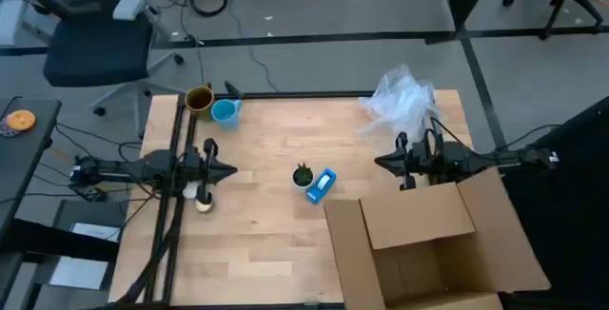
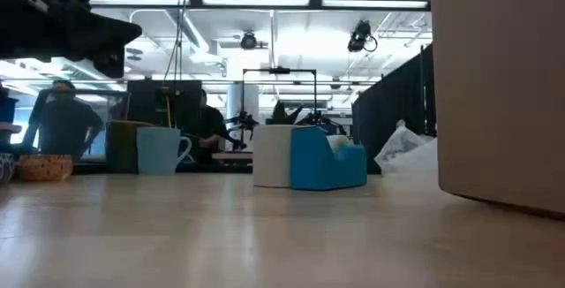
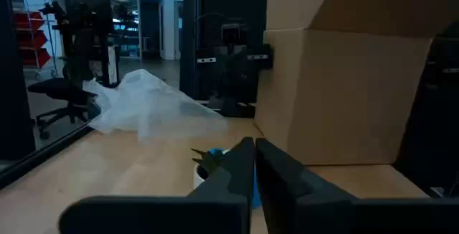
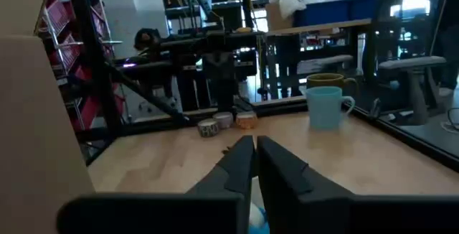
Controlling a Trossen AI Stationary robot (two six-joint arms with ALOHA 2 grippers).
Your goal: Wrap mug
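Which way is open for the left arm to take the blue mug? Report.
Probably yes: the blue mug stands at the table's far edge beside the brown mug, with bare wood between it and the shut left gripper.

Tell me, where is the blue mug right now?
In the high view the blue mug stands at the table's far edge on the left arm's side, right beside a brown mug, away from both grippers.

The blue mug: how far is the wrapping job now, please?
Nothing looks done yet. The blue mug stands bare at the table's far edge beside a brown mug. The plastic wrap lies crumpled at the far right corner, untouched. Nothing is in hand: the left gripper and right gripper are both shut and empty. Left to do: fetching the wrap, wrapping the mug, perhaps boxing it in the open cardboard box.
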